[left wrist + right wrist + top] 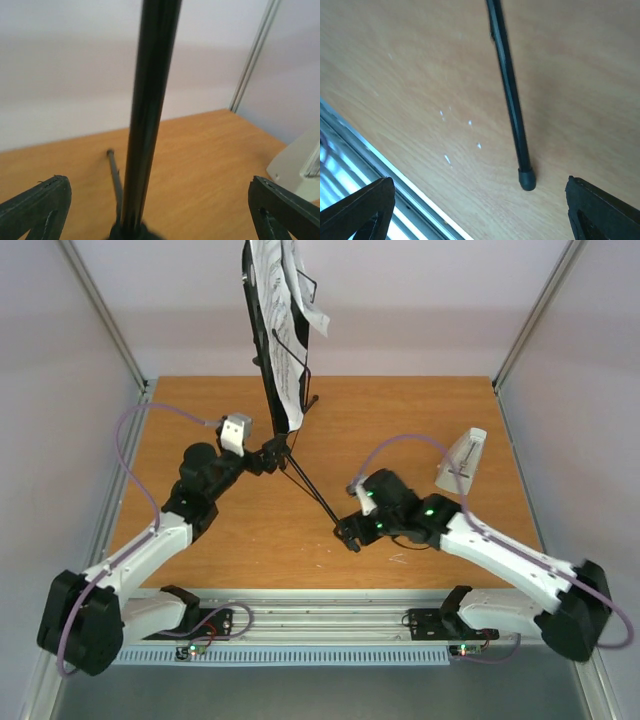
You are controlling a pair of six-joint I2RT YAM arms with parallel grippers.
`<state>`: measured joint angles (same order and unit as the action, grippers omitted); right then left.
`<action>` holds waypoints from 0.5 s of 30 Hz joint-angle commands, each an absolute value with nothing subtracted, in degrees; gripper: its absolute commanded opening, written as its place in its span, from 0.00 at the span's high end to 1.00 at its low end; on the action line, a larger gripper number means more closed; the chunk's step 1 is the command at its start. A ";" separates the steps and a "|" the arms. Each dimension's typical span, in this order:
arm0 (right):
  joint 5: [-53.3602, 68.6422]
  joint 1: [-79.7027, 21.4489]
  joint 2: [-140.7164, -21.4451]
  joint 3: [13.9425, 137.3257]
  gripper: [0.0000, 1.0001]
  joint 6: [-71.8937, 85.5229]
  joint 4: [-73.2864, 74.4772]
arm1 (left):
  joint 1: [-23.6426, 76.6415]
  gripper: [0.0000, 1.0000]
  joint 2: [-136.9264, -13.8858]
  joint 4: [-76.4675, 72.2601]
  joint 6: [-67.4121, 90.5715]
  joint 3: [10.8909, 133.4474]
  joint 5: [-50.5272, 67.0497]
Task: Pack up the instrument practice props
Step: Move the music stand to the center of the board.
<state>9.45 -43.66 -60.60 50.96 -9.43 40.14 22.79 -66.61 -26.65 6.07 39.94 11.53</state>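
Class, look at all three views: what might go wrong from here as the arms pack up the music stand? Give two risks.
1. The left fingers stand open around the pole of the music stand, gripping nothing; the tall stand, with sheet-music pages up top, could tip or shed pages if nudged.
2. The right fingers are open near a leg's foot; pushing that leg might swing the stand towards the metronome.

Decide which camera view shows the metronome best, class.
The top view: the metronome stands whole and sharp on the right of the table. The left wrist view catches only a blurred pale corner of it at its right edge. The right wrist view shows none of it.
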 commanded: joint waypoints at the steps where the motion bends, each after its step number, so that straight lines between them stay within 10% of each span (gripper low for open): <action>1: 0.28 -50.59 -68.96 49.65 0.06 -7.04 36.17 | 22.76 0.03 -60.22 -20.51 9.96 34.44 4.65; 15: -6.39 -50.50 -84.67 50.17 0.06 -9.66 32.85 | 22.76 0.01 -40.17 21.80 24.87 33.85 1.78</action>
<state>-3.16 -50.74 -83.53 48.53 -8.67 33.87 22.79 -42.83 9.91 21.89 31.77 0.71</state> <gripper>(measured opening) 0.937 0.993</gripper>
